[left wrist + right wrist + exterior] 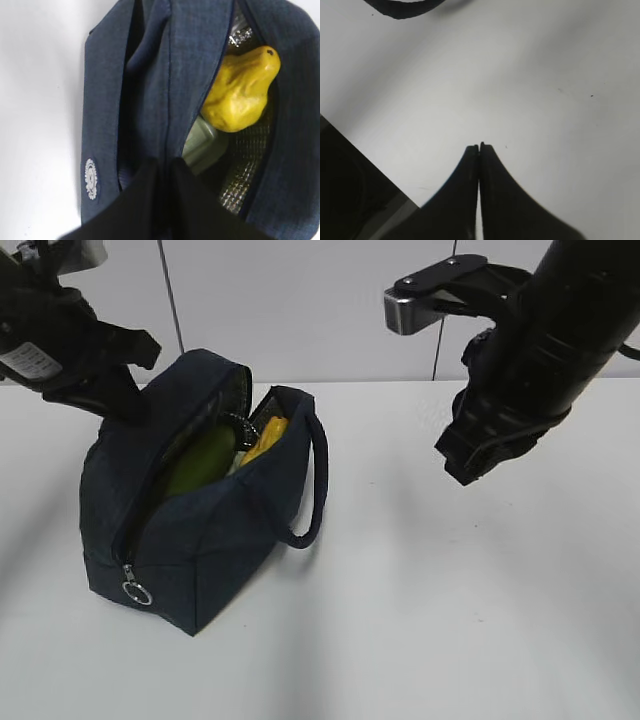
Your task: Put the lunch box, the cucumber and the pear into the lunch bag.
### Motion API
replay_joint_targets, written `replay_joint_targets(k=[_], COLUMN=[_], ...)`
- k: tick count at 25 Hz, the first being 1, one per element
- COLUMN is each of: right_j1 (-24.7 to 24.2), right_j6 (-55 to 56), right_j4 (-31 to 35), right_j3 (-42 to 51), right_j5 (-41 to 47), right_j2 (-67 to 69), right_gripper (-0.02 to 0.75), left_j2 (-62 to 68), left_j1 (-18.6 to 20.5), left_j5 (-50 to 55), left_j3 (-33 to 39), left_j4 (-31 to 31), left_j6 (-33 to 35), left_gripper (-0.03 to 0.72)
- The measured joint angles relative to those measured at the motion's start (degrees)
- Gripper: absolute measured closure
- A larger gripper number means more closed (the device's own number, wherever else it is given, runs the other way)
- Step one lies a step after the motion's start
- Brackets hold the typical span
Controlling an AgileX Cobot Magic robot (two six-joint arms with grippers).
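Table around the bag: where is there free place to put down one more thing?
The white table is bare to the right of the lunch bag, under the shut right gripper, and in front of the bag. Inside the bag it is crowded: pear, cucumber and lunch box fill the opening. The left gripper pinches the bag's fabric.

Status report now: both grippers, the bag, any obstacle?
Left gripper shut on lunch bag fabric. Right gripper shut, empty, above table. Pear, cucumber, lunch box inside. No obstacle seen.

The lunch bag [200, 510] sits directly beneath the left gripper [167, 165]; inside it, the pear [240, 90] lies beyond the fingertips, resting on the lunch box [202, 147]. The right gripper [479, 148] hangs well apart over the table [545, 75].
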Motion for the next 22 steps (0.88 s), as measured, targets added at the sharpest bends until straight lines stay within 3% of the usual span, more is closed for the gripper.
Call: replay_joint_targets(k=[5, 13, 22], right_j1=[0.0, 0.0, 0.0], right_j6=[1.22, 1.09, -0.12], right_j4=[3.09, 6.06, 6.06], right_j3=[-0.09, 0.52, 2.37], right_j5=[1.31, 1.05, -0.74], right_j2=[-0.72, -0.72, -0.74], right_gripper=[0.738, 0.738, 0.738], left_j2=[0.0, -0.07, -5.44], left_j1=[0.0, 0.0, 0.0], left_j5=[3.1, 9.25, 16.55], left_j3=[0.0, -0.53, -0.53], left_j4=[0.51, 3.24, 6.37], left_j6=[0.01, 0.06, -0.26], left_gripper=[0.633, 0.405, 0.38])
